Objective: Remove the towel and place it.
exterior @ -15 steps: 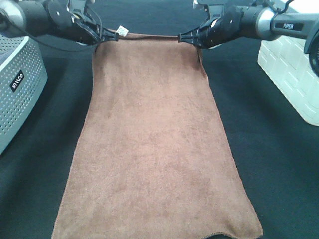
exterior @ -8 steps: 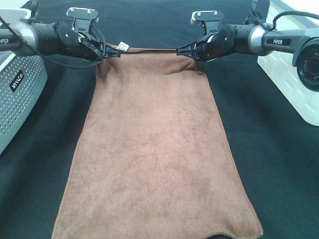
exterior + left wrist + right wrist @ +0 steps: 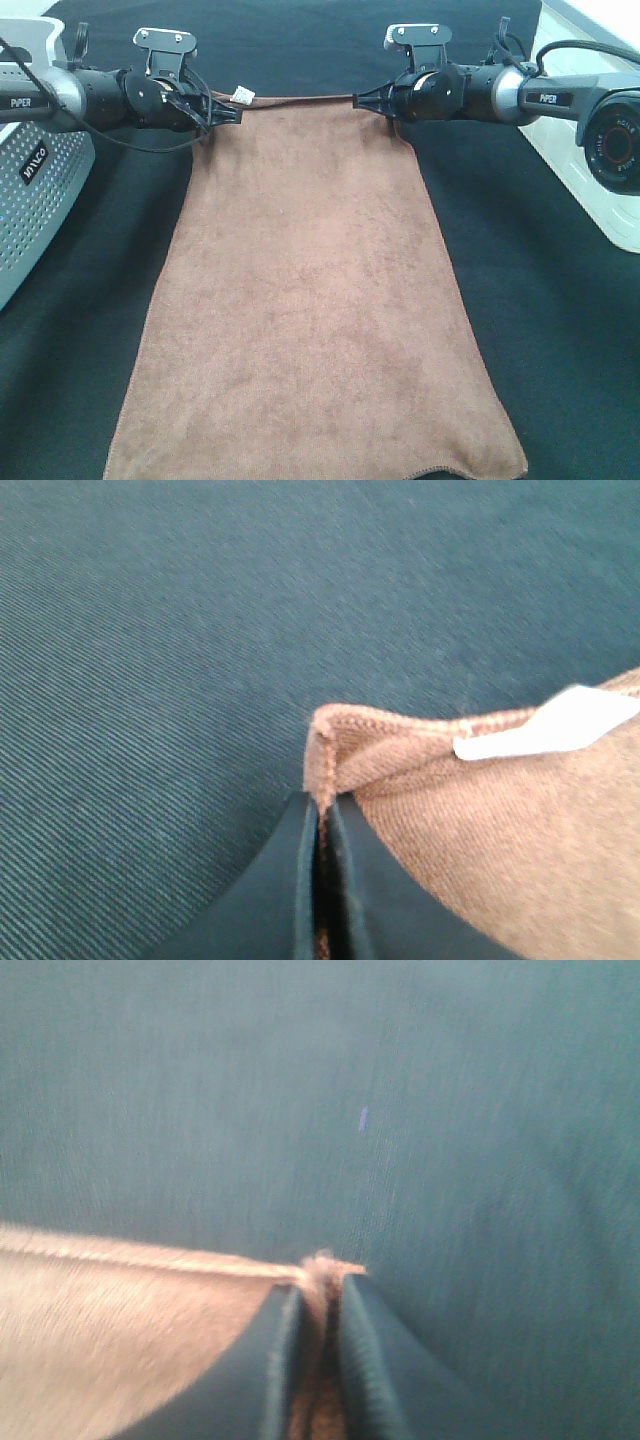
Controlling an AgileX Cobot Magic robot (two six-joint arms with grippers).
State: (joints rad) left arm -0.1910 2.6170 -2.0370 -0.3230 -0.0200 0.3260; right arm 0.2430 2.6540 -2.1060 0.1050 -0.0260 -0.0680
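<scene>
The towel [image 3: 310, 290] is a long brown microfibre rectangle with a short, even pile and a stitched hem. Its near edge lies at 6 o'clock in the high view, and from there it runs straight up the middle toward 12 o'clock, narrowing as it recedes. Its surface is smooth, with only faint creases just under the far hem. It lies on the bench [image 3: 560, 330], which is draped in black cloth (a fine ribbed weave in the wrist views).

At the far corners, each pincer is clamped on the fabric. The left pincer [image 3: 236, 112] at 11 o'clock has its dark fingers pressed together on the corner, just beside a small white tag [image 3: 545, 725]. The right pincer [image 3: 362, 98] at 1 o'clock nips the other corner the same way, a tuft of brown showing between its fingers [image 3: 375, 1360].

A grey perforated basket [image 3: 35, 190] sits at 9 o'clock, and a white container [image 3: 590, 170] at 3 o'clock.
</scene>
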